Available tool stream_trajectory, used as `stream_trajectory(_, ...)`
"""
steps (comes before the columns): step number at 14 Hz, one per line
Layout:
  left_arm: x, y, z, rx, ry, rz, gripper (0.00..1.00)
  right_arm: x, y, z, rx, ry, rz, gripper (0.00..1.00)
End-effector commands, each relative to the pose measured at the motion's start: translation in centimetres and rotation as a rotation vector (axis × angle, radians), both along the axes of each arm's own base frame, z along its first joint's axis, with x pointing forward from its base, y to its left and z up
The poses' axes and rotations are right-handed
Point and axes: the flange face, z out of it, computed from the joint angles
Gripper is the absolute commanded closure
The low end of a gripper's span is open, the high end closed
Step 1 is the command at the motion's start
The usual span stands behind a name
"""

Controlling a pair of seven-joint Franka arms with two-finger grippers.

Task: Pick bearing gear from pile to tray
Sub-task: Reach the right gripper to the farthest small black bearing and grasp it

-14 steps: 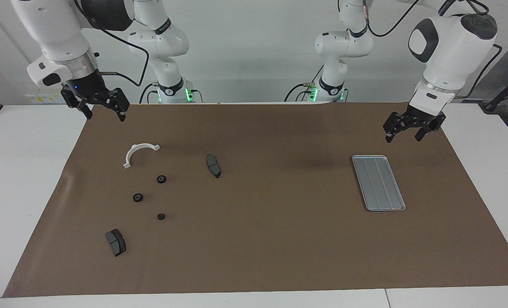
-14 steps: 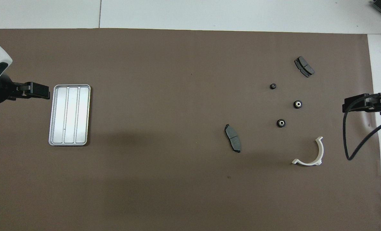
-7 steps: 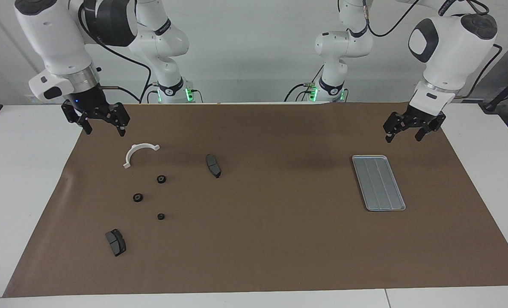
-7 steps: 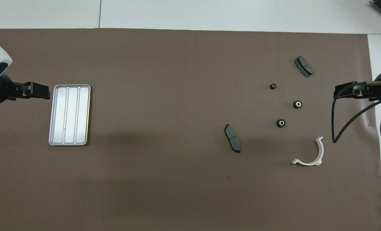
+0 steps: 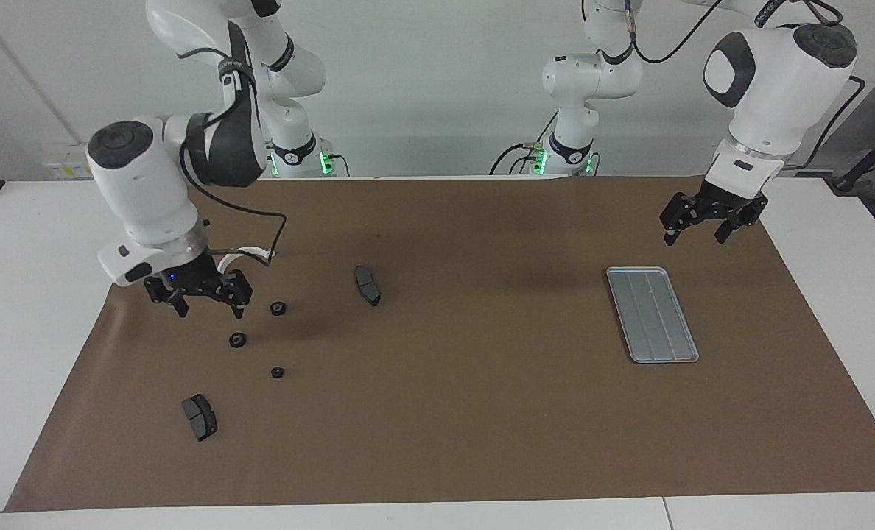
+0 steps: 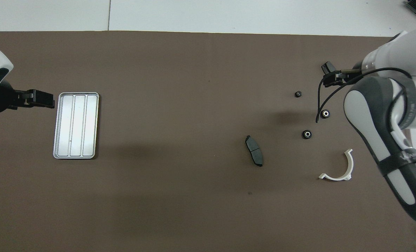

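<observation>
A white desk [image 5: 32,243] is covered across most of its top by a brown mat [image 5: 467,427]. A plain white wall [image 5: 423,81] is seen along the desk's edge, evenly lit.

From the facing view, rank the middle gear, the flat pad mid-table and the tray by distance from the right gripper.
1. Middle gear, just below the right gripper.
2. Flat pad, mid-table.
3. Tray, at the left arm's end.
</observation>
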Motion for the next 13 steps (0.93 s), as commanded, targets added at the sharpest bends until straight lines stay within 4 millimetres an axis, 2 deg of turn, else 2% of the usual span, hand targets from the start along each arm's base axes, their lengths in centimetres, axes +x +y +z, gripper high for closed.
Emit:
stream_trajectory(1, -0.6, 0.3, 0.4, 0.012, -0.010, 0.010, 0.00, 1.8, 2.4, -3.2, 0.044, -0.019, 0.028, 0.00)
stream_trajectory(2, -0.6, 0.3, 0.3, 0.012, -0.008, 0.010, 0.00, 2.2, 3.5, -4.9, 0.048, -0.020, 0.046, 0.00)
stream_trajectory(4, -0.6, 0.3, 0.3, 0.012, -0.008, 0.010, 0.00, 2.9, 4.1, -8.7, 0.051, -0.017, 0.053, 0.00)
stream_trajectory(6, -0.6, 0.3, 0.3, 0.012, -0.008, 0.008, 0.00, 3.2, 4.5, -11.4, 0.055, -0.001, 0.062, 0.00)
stream_trajectory(10, -0.6, 0.3, 0.3, 0.012, -0.007, 0.008, 0.00, 1.7, 4.3, -14.7, 0.055, 0.017, 0.062, 0.00)
stream_trajectory(13, -0.6, 0.3, 0.3, 0.012, -0.008, 0.010, 0.00, 0.8, 3.8, -15.5, 0.052, 0.048, 0.060, 0.01)
